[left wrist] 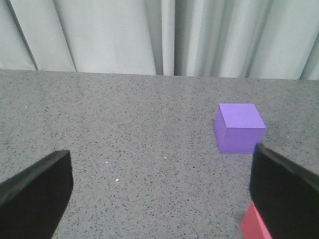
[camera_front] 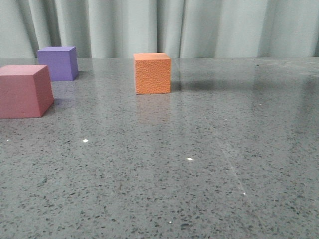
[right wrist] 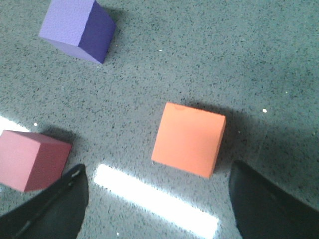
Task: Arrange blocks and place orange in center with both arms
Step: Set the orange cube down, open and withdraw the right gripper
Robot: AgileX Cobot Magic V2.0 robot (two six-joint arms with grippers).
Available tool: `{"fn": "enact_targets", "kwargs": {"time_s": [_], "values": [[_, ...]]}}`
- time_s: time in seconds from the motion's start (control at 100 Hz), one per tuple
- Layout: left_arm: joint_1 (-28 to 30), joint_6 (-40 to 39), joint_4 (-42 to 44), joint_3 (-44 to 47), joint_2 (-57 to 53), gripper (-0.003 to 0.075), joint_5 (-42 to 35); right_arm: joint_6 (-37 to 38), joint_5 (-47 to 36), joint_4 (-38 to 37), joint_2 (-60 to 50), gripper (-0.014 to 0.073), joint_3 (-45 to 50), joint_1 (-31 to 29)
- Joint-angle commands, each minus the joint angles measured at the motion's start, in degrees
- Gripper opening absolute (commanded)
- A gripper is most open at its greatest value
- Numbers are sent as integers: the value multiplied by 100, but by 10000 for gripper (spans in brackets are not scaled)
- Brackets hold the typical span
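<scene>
Three cubes stand on the speckled grey table. The orange cube (camera_front: 152,73) is at mid-depth near the centre; the purple cube (camera_front: 59,62) is far back on the left, and the pink-red cube (camera_front: 24,90) is closer at the left edge. Neither arm shows in the front view. My right gripper (right wrist: 157,199) hangs open above the table, with the orange cube (right wrist: 188,138) just beyond its fingertips, apart from them. The purple cube (right wrist: 78,28) and pink-red cube (right wrist: 31,159) lie off to one side. My left gripper (left wrist: 162,191) is open and empty, with the purple cube (left wrist: 239,127) ahead and a pink-red corner (left wrist: 255,225) by one finger.
A pale curtain (camera_front: 159,27) closes off the far edge of the table (camera_front: 199,164). A bright strip of reflected light (right wrist: 155,200) lies on the tabletop between the right fingers.
</scene>
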Motion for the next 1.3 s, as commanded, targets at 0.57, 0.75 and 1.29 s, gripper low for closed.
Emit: {"fn": "enact_targets", "kwargs": {"time_s": [0.57,0.75,1.29], "values": [[-7,-61,-265,-198,-6,691,-490,-1254,-2221,11,-3358,581,4278,-22],[-7,-61,-715,-198,-6,691,-550,-1304,-2926,7,-4378,581,5628,-22],[-165,260,-1069,-1212,1144,691,213,-1304,-3054,72,-6078,581,7026,-22]]}}
